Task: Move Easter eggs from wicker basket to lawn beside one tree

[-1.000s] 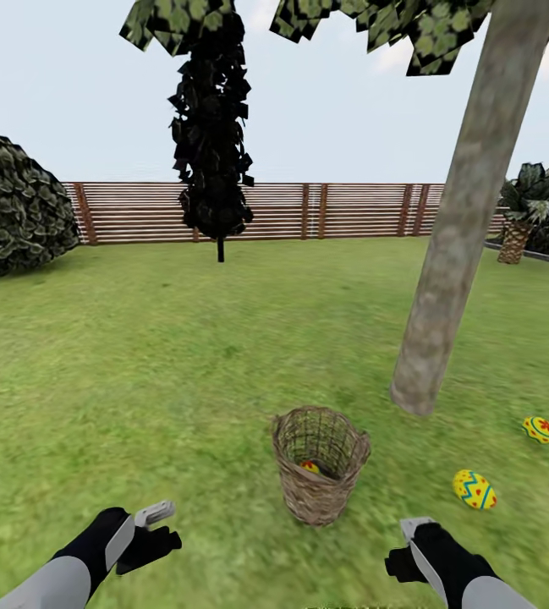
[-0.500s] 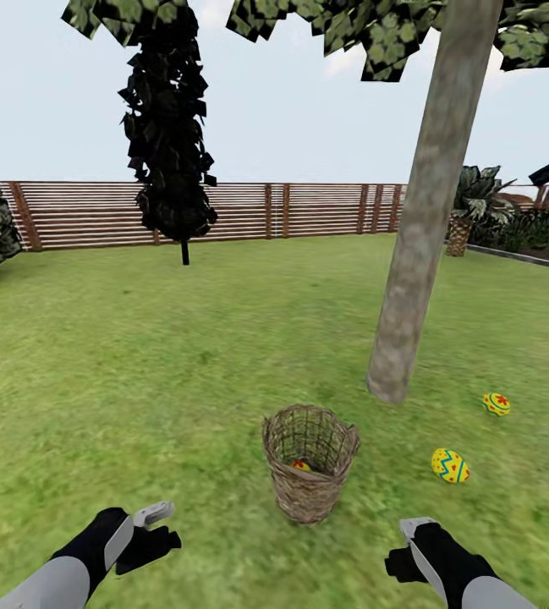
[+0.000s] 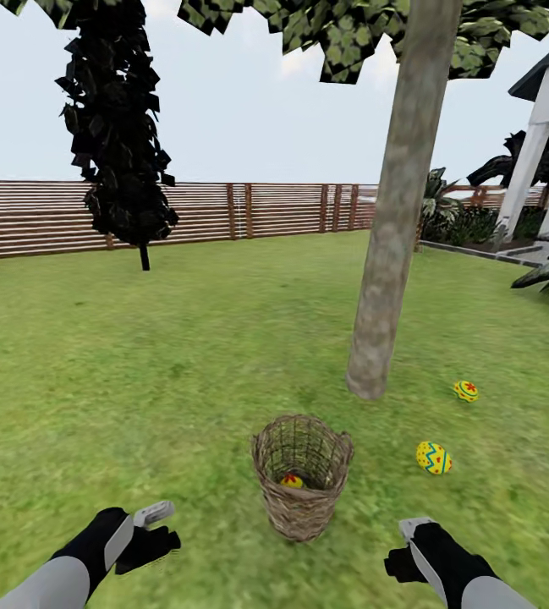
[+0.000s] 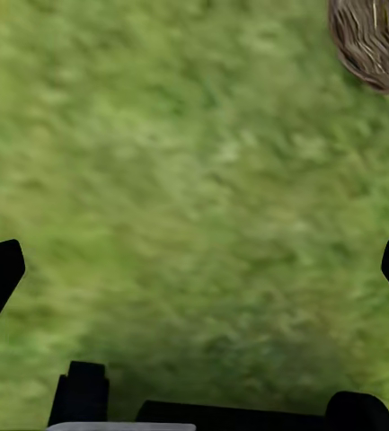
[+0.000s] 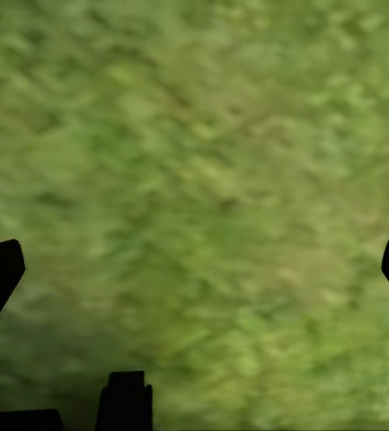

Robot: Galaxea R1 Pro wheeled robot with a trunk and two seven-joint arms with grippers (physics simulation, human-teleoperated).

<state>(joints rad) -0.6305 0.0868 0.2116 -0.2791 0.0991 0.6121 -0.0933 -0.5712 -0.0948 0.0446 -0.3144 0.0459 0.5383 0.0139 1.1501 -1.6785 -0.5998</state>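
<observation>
One egg left in the basket, two out on the grass.
The brown woven wicker basket (image 3: 301, 476) stands upright on the lawn (image 3: 139, 381) before the tree (image 3: 388, 254), holding one yellow patterned egg (image 3: 292, 480); two more eggs (image 3: 434, 458) (image 3: 466, 390) lie to its right. Left gripper (image 4: 194, 260) and right gripper (image 5: 194, 260) hang spread wide, empty.

Lawn (image 3: 139, 355) carries wicker basket (image 3: 299, 499), two eggs (image 3: 434, 458) (image 3: 466, 391) beside tree trunk (image 3: 384, 279)

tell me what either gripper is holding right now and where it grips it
Nothing is held. The left gripper and the right gripper both have their fingers spread wide over bare lawn.
</observation>
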